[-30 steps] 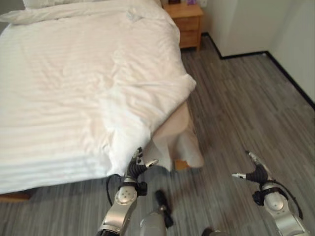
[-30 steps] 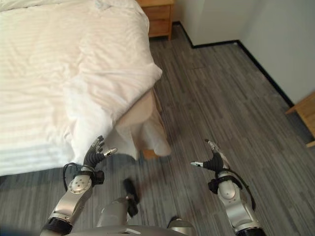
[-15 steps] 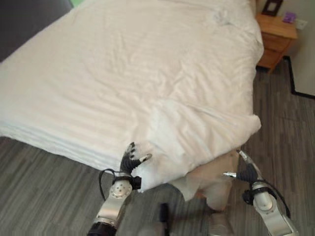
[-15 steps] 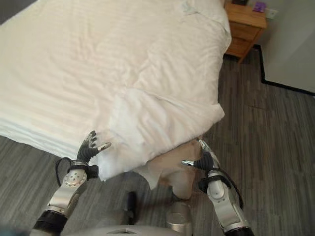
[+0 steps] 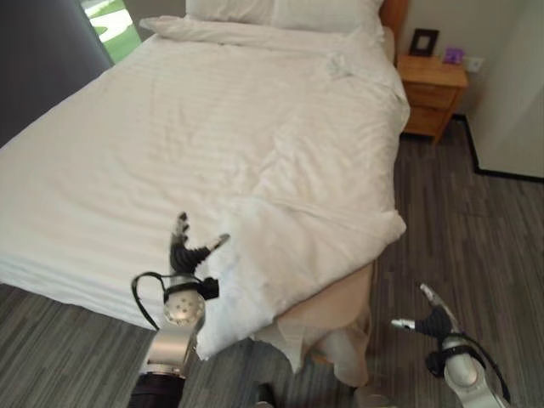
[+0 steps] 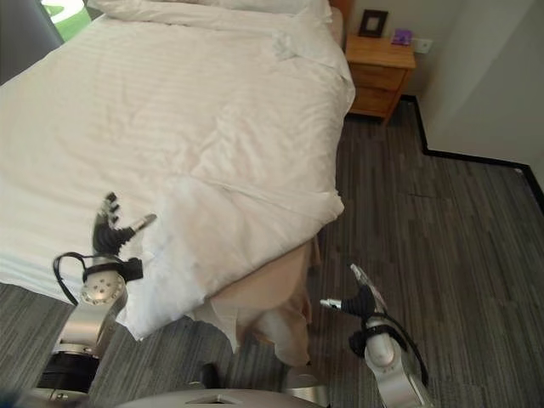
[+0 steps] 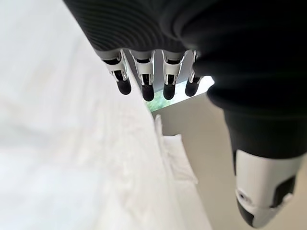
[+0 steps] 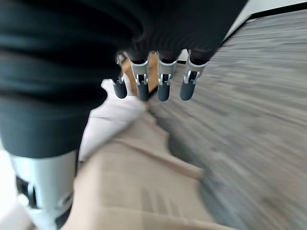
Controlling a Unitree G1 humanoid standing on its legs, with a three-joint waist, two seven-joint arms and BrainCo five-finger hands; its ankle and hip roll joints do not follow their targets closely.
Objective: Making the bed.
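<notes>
While both of my hands hang free, I log the scene as follows. Duvet (image 5: 212, 144): white, faintly striped, spread over most of the bed, rumpled at the near right corner, where a folded-over flap (image 5: 255, 272) hangs off the edge. Mattress corner (image 5: 331, 310): beige, bare below that flap, with a bit of white sheet (image 5: 340, 361) drooping from it toward the floor. Left hand (image 5: 183, 251): raised over the duvet's near edge, just beside the flap, fingers (image 7: 144, 84) straight and spread, grasping nothing. Right hand (image 6: 361, 299): low over the grey plank floor (image 6: 442, 246), to the right of the bare corner, fingers relaxed, thumb apart, empty. Pillows (image 5: 280, 13): white, at the head end. Nightstand (image 5: 432, 95): wooden, beside the head of the bed, carrying a small dark frame (image 5: 422, 41).
</notes>
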